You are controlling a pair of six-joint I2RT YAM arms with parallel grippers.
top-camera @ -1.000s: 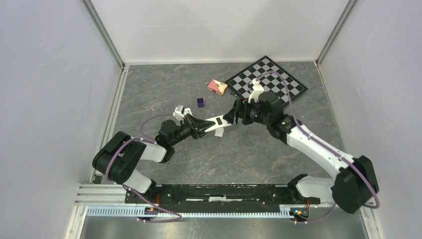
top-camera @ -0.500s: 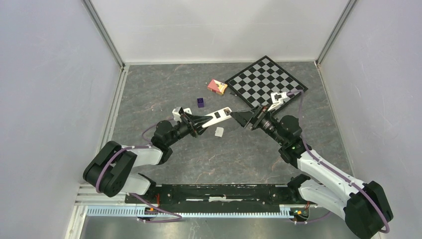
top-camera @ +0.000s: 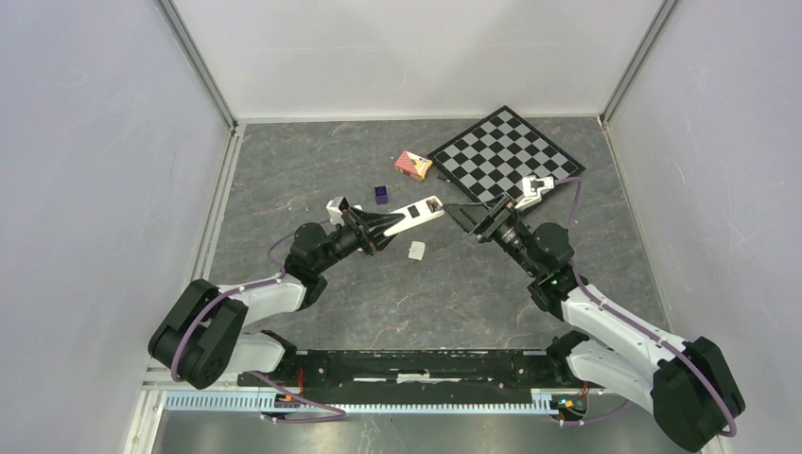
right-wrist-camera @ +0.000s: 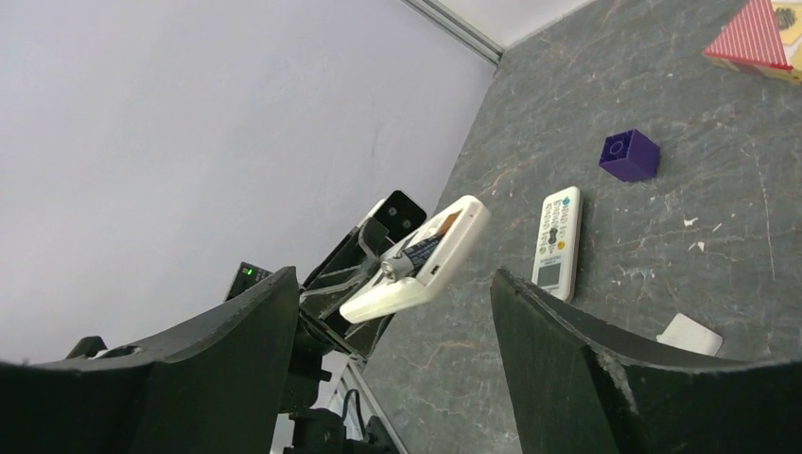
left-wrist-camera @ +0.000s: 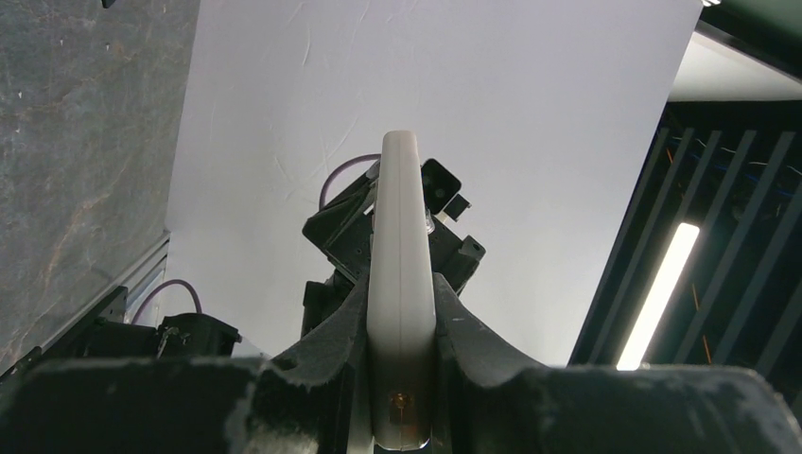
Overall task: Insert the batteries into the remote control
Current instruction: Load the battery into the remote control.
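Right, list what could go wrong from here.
1. The left pincer holds the remote control in the air by one end; a push from the open, empty right pincer close by could lever it loose.
2. Its bay is uncovered with a battery showing, and a white piece, maybe the cover, lies on the table; tilting might spill the battery.

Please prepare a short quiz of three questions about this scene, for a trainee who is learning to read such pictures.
1. True or false: the right gripper is shut.
2. What does the left gripper hold? A) a cup B) the remote control C) a sponge
3. How many remotes show in the right wrist view?

Key: 1 false, its fingers stand wide apart. 2 B. 3 two: the held one and a second remote lying on the table.
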